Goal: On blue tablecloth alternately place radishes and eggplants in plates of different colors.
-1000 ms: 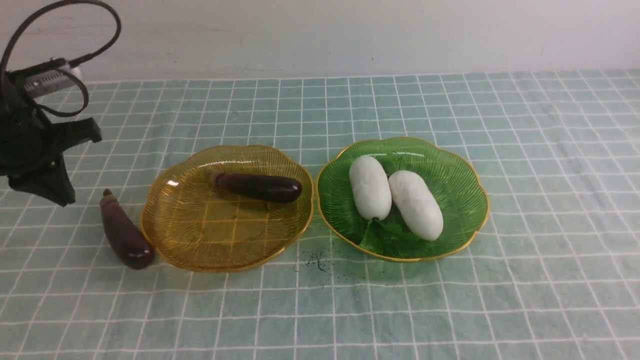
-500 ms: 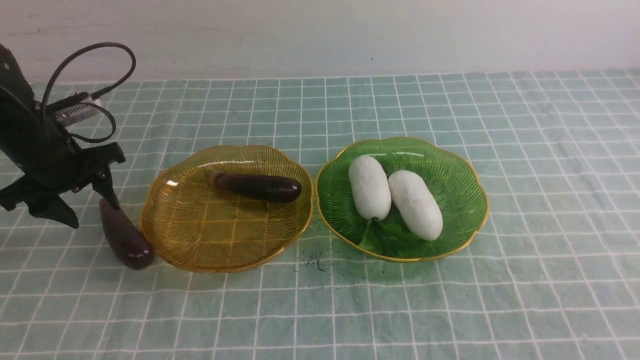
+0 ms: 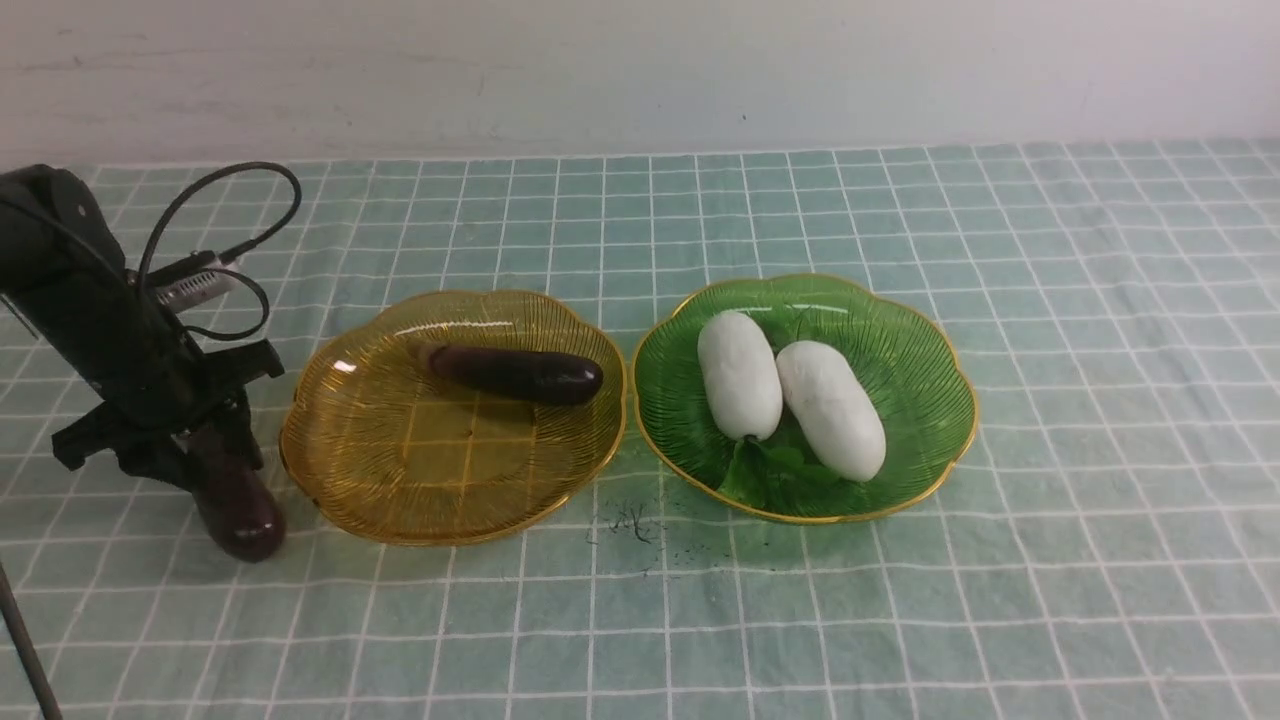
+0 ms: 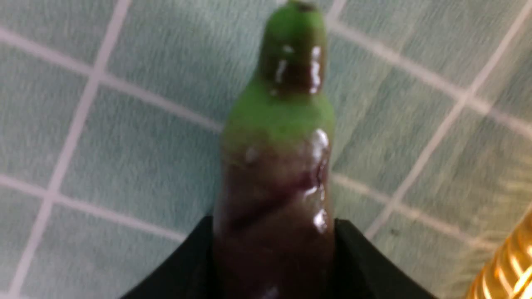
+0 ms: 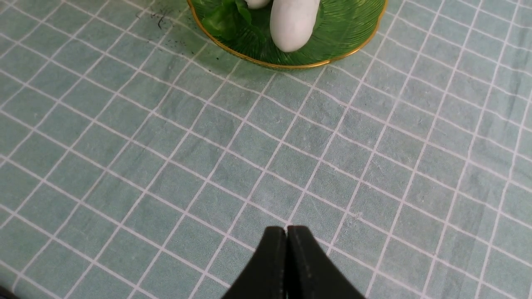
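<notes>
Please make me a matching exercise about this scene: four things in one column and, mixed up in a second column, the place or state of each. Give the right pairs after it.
Column 1
1. radishes
2. left end effector
3. right end effector
4. amber plate

Column 2
A. shut, empty, above bare blue tablecloth
B. contains only the first eggplant
C. side by side in the green plate
D. fingers against both sides of the second eggplant, outside both plates

Pairs: 1-C, 2-D, 3-A, 4-B
</notes>
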